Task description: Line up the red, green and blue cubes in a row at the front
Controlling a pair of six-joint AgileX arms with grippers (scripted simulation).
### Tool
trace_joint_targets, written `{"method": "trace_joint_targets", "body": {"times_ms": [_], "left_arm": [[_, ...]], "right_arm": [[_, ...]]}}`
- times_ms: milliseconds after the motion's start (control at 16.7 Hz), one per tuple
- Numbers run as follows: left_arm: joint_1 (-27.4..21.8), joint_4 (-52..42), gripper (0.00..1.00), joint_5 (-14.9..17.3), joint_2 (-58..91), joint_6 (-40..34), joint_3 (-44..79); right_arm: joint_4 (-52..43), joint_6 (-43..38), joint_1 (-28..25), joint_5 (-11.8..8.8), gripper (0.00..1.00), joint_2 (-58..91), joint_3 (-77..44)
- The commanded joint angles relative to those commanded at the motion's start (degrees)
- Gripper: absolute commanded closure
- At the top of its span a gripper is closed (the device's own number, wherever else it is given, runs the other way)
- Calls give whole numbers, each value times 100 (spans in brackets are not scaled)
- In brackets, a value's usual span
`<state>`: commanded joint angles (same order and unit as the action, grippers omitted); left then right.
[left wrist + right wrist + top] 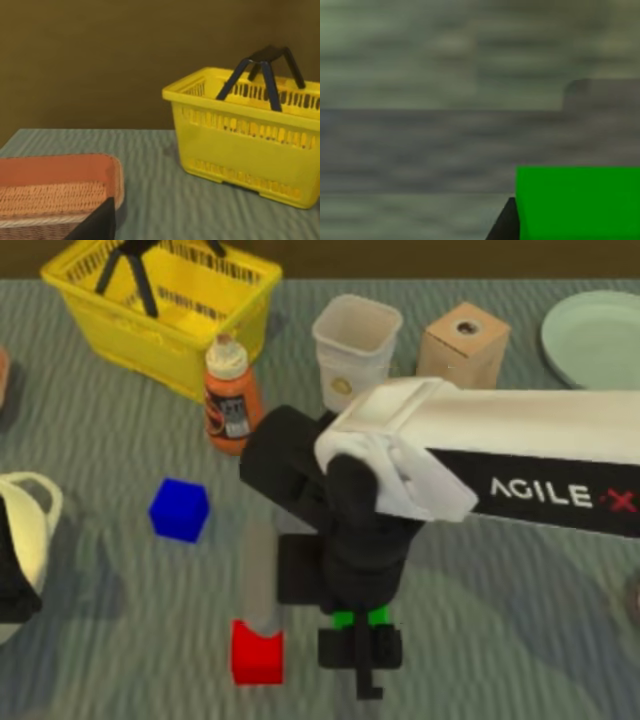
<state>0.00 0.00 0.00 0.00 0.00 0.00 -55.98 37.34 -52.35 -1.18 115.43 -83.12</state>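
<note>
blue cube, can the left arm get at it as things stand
Probably yes: the small deep blue cube sits alone on the table's left half, nothing on top, and the orange bottle stands apart behind it.

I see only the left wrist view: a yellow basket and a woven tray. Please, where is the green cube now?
Observer: The green cube is at the front, under the right gripper, just right of the red cube.
Operator: And the blue cube?
Observer: The blue cube sits alone farther back and left, below the orange bottle.
Operator: Is the left arm near them?
Observer: No, it is parked at the table's left edge.
</note>
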Motion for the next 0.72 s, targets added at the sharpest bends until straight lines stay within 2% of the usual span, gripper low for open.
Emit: {"method": "trace_joint_targets", "body": {"times_ms": [180,420,720], "left_arm": [[0,0,0,0,0,0,0],[0,0,0,0,0,0,0],[0,0,0,0,0,0,0]], "right_arm": [[514,4,-15,3,100,152,369],[568,4,-17,4,100,177,413],[568,4,-17,4,62,177,413]]}}
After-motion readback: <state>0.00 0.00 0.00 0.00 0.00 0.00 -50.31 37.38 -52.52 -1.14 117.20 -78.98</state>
